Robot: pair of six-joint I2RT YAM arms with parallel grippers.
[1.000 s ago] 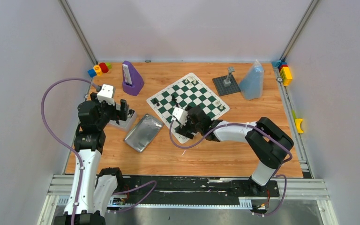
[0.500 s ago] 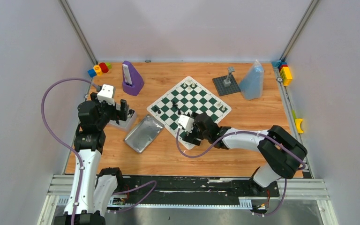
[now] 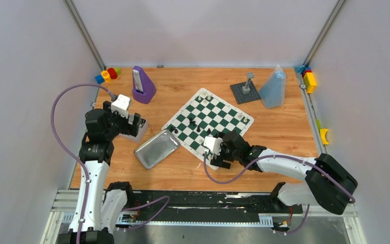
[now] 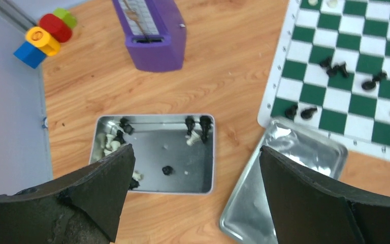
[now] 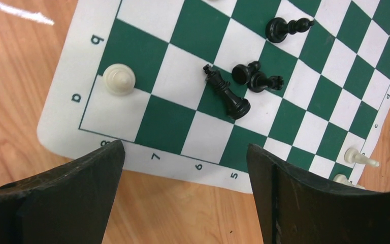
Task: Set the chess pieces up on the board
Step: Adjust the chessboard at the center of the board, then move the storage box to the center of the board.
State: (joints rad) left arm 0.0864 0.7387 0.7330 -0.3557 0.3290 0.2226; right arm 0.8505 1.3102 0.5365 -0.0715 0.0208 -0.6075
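Several chess pieces (image 4: 204, 126) in tin (image 4: 188, 162) | lid (image 4: 297, 145) just beside

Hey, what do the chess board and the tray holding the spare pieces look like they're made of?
The board looks like a thin printed mat, maybe vinyl, matte: its rounded corner shows almost no thickness. The tray looks like thin metal, probably tin, glossy: it reflects light.

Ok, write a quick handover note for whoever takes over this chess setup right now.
Left pincer: open, empty, above the rectangular metal tin, which holds loose black and white plastic chess pieces.
Right pincer: open, empty, over a corner of the green-and-white checkered board.
Done: little; a few black pieces lie tipped on the board, several white pieces stand.
To do: move the rest over, stand and place every piece.
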